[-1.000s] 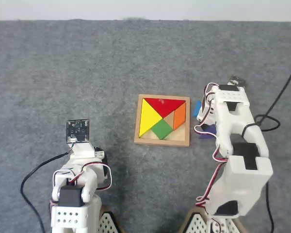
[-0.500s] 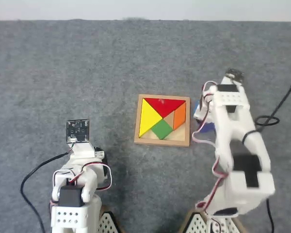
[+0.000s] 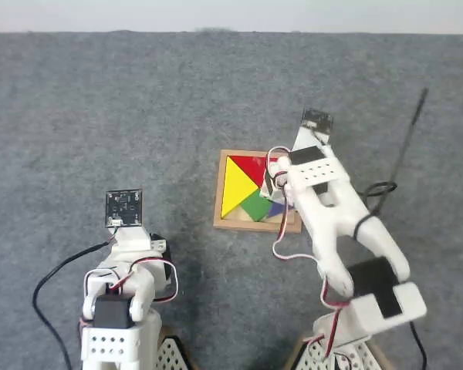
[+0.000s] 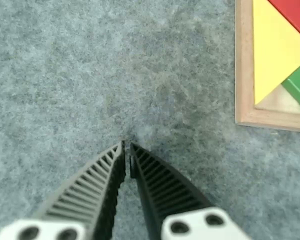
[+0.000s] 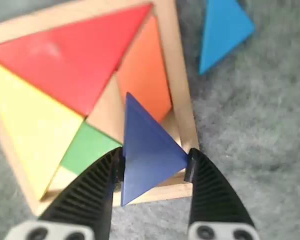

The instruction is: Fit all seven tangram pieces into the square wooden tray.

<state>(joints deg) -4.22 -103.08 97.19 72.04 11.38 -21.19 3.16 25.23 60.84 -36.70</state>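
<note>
Over tray [image 3: 247,225] near-right corner: right gripper [image 5: 155,157], swung in from rt side, clamps dark-blue triangle [image 5: 145,150]; insertion pending. Left gripper [image 4: 126,147] pinched closed, empty.

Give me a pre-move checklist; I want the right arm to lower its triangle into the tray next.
1. Dark blue triangle held by right gripper: ok.
2. Bare floor left in the tray: ok.
3. Triangle inside the rim: not ok, one corner overlaps it.
4. Left gripper clear of tray: ok, shut over carpet.
5. Light blue triangle placed: not ok, on carpet beside tray.
</note>
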